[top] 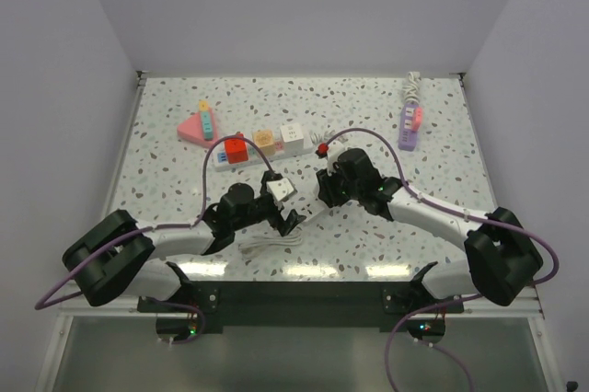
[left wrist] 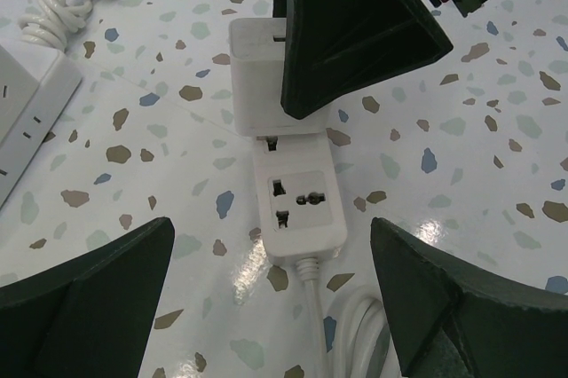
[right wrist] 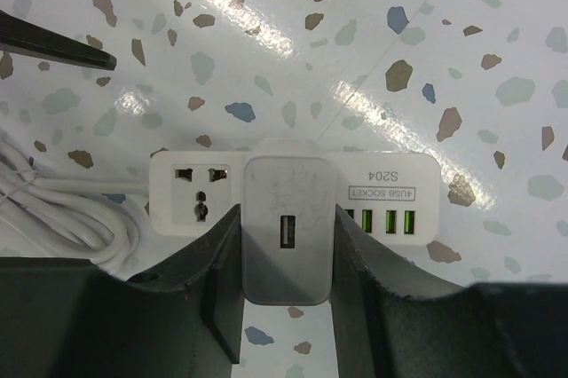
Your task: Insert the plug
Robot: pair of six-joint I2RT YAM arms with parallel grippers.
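Here, right fingers (right wrist: 217,289) squeezing the white plug (right wrist: 286,245) mid-frame, over the power strip (right wrist: 191,192), left fingers (left wrist: 89,298) wide apart.

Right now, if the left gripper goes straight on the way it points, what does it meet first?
Likely the right gripper's fingers and the white plug they hold; depth is unclear.

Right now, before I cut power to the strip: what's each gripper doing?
Left gripper: open, holding nothing.
Right gripper: closed on the white charger.
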